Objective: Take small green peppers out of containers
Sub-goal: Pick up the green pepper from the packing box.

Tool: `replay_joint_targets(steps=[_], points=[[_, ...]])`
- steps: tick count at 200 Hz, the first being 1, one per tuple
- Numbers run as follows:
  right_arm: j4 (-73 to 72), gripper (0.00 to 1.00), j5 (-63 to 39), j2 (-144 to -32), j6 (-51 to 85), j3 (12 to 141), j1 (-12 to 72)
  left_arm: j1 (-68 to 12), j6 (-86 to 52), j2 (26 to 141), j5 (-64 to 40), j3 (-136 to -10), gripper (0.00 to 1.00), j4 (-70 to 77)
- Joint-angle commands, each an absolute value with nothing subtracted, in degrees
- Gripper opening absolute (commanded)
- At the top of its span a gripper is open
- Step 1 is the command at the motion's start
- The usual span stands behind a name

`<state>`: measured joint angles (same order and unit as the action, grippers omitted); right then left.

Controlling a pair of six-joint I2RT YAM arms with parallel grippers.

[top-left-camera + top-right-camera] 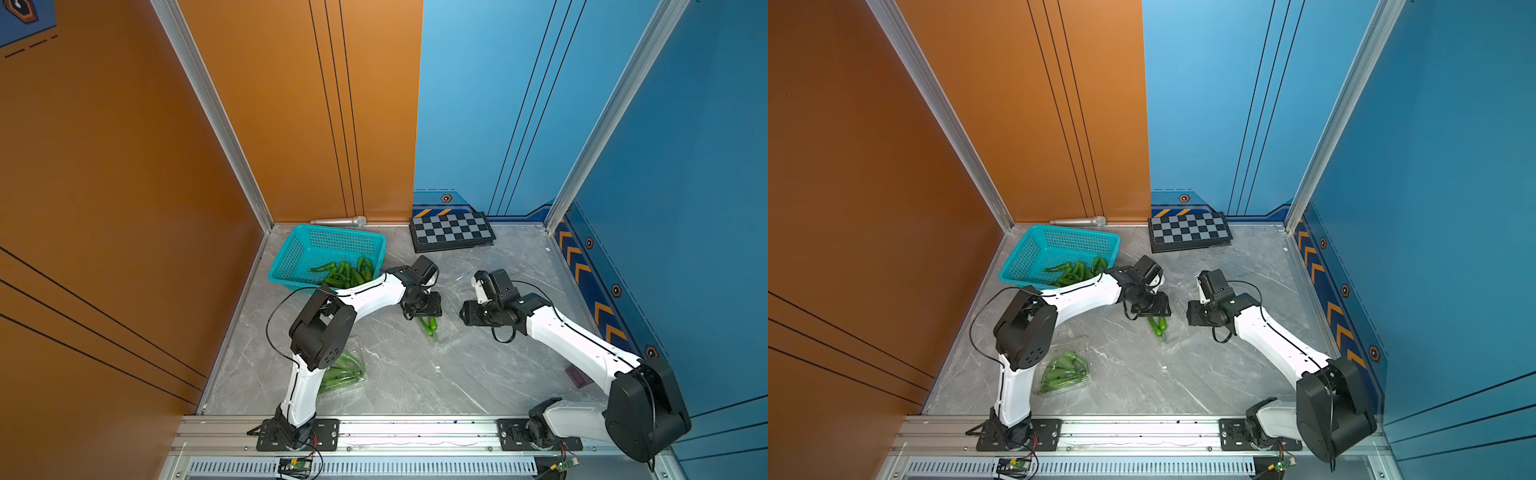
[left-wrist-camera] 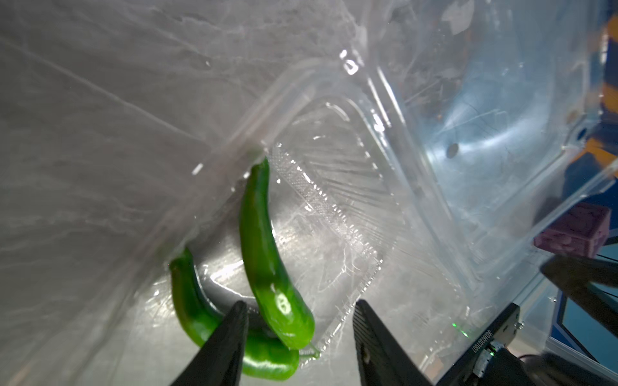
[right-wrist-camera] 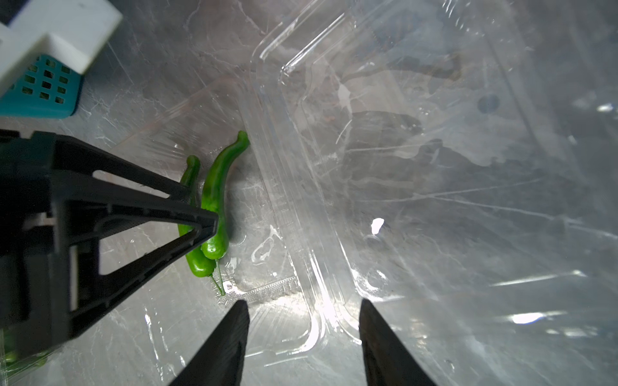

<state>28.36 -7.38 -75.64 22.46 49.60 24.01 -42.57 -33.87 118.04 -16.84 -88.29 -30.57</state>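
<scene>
You get no readable label: the serial strip (image 2: 481, 337) beside your left hand (image 2: 297, 304) is blurred. It and the right hand (image 3: 304, 302) stand half open, gripping nothing. Two small green peppers (image 2: 267, 240) lie in the open container (image 2: 351, 207) at the middle of the desk (image 1: 415, 374); its clear walls are hard to trace.

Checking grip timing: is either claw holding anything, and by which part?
Nothing held: left claw open over two peppers, right claw open over the clear box.

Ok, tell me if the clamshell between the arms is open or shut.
Open: clamshell halves lie spread apart, and two peppers sit uncovered.
</scene>
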Motion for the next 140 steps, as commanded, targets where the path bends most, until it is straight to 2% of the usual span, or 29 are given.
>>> replay_joint_targets(steps=[1, 140], points=[[26.99, 0.55, -8.22, -76.10, 22.41, 48.43, 23.64, -43.03, -32.87, 119.20, -14.72, -91.10, 0.54, -34.45], [24.26, 0.54, -9.92, -71.90, 23.12, 45.53, 20.79, -43.57, -31.01, 125.64, -11.33, -100.39, 0.53, -46.45]])
